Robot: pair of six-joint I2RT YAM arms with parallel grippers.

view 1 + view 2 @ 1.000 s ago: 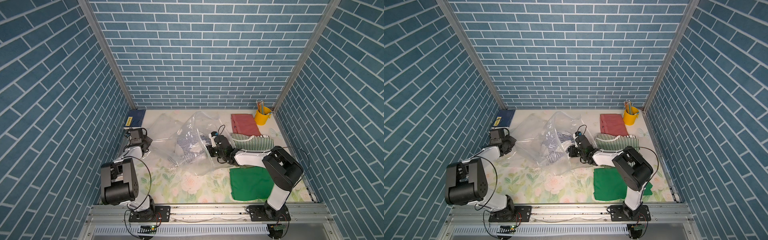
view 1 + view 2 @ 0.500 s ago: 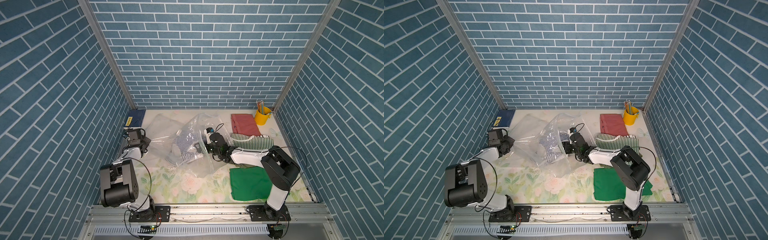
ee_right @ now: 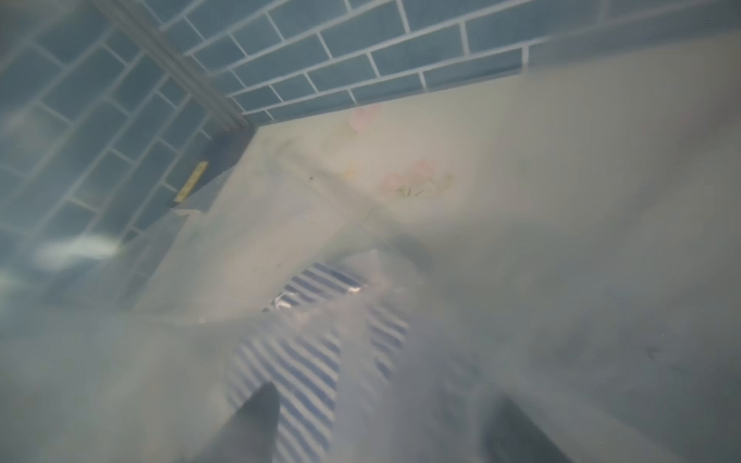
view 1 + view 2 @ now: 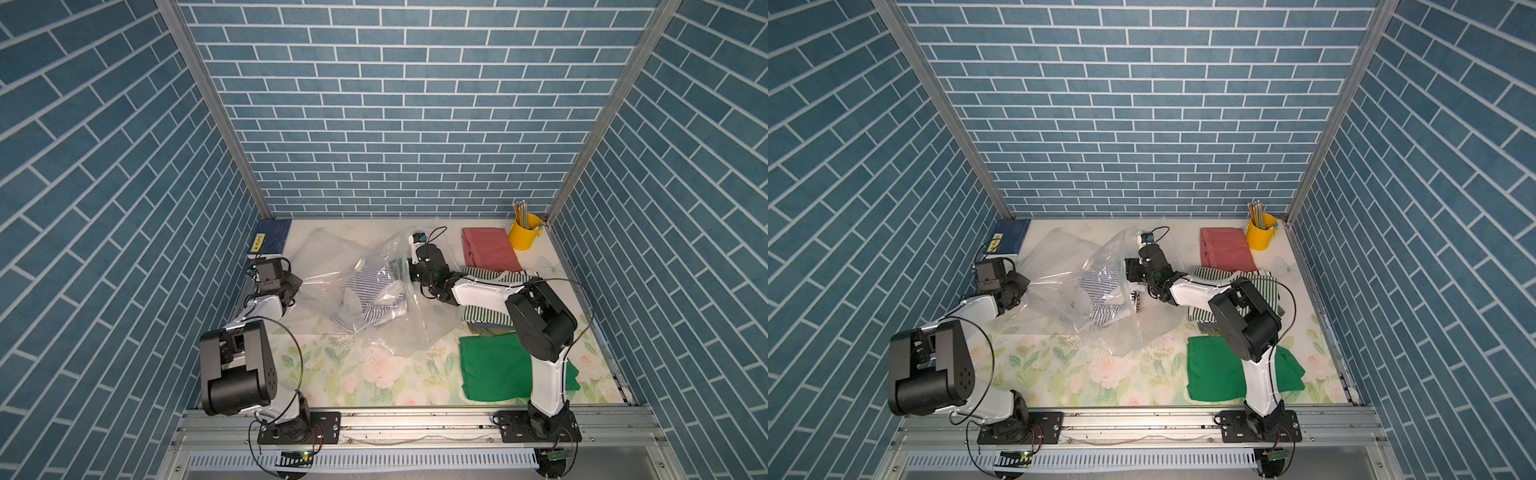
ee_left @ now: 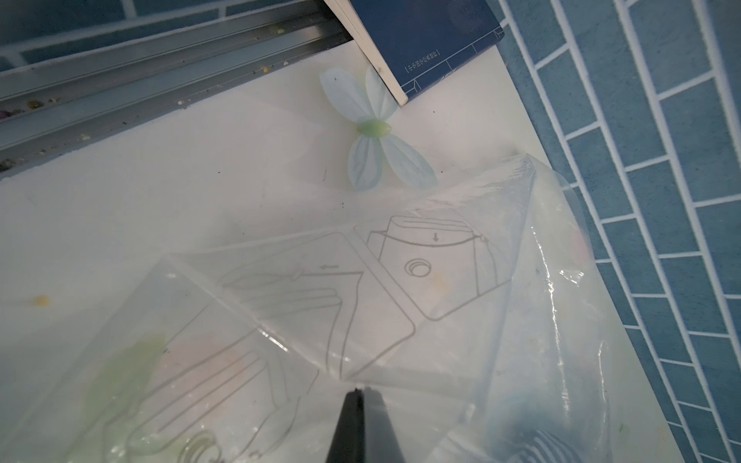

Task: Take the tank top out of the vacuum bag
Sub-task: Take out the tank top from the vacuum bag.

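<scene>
Film of the vacuum bag (image 4: 409, 338) reaches across from the left pincer (image 5: 363, 391), whose jaws are pressed together on a fold of the clear plastic. Printed line drawings show on the film just ahead of its tips. In a top view this pincer (image 4: 293, 283) sits at one corner of the bag, with a blue book (image 4: 270, 237) near it against the back wall.

The right pincer (image 3: 385, 395) stands wide, its two dark fingers (image 3: 256, 413) well apart and closed on nothing. Its wrist view is hazy, seen through plastic. The tank top (image 3: 304, 360), white with blue stripes, lies crumpled between and just ahead of those fingers, inside the bag. In a top view the right pincer (image 4: 1131, 272) is at the bag's mouth against the film, and the tank top (image 4: 1100, 299) lies between it and the left pincer.

Behind the right pincer, under its arm, lies a folded green-striped cloth (image 4: 484, 315). A red cloth (image 4: 488, 249) and a yellow pencil cup (image 4: 524, 235) sit off to its side by the back wall. A green cloth (image 4: 494, 370) lies nearer the arm's base on the flowered bench (image 4: 353, 382).
</scene>
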